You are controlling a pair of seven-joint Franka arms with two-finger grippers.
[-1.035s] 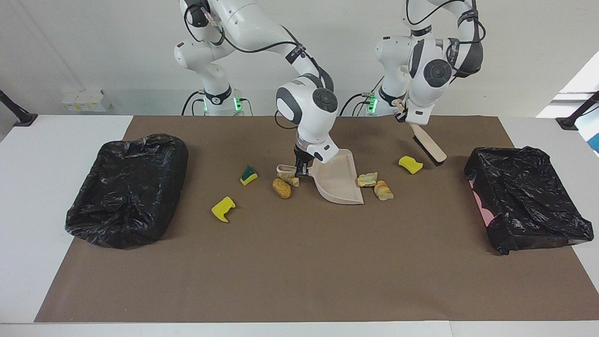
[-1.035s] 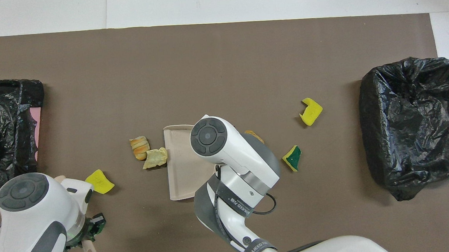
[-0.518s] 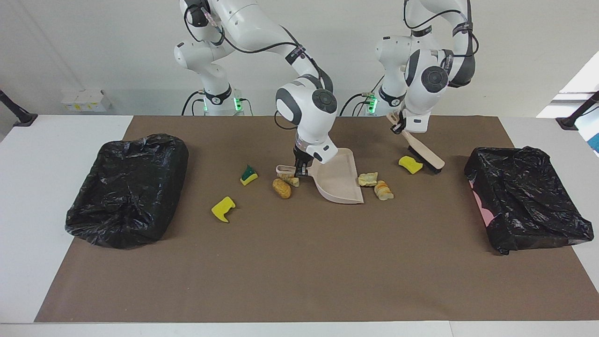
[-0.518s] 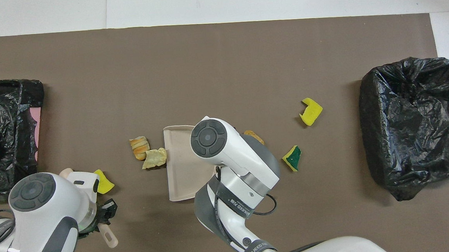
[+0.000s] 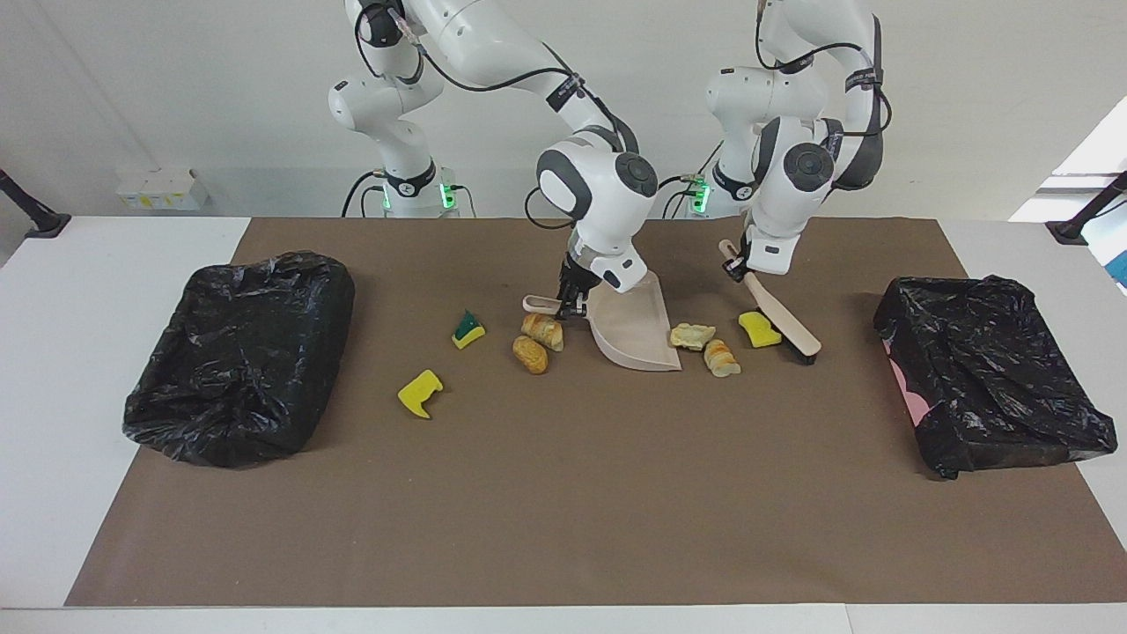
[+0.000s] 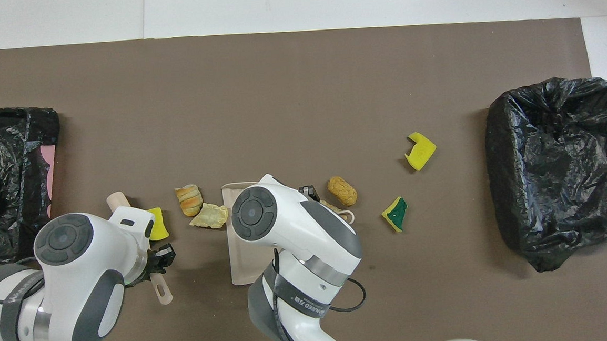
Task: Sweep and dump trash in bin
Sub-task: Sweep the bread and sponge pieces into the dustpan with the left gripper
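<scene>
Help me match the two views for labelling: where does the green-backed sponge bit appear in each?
Facing view: green-backed sponge bit lies left of centre, between the dustpan and a black bin.
Overhead view: right of centre.
Shared landmark: the notched yellow sponge piece close by.

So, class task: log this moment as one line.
left tool: shut on brush, beside yellow sponge bit | right tool: shut on dustpan | bins: unused
</scene>
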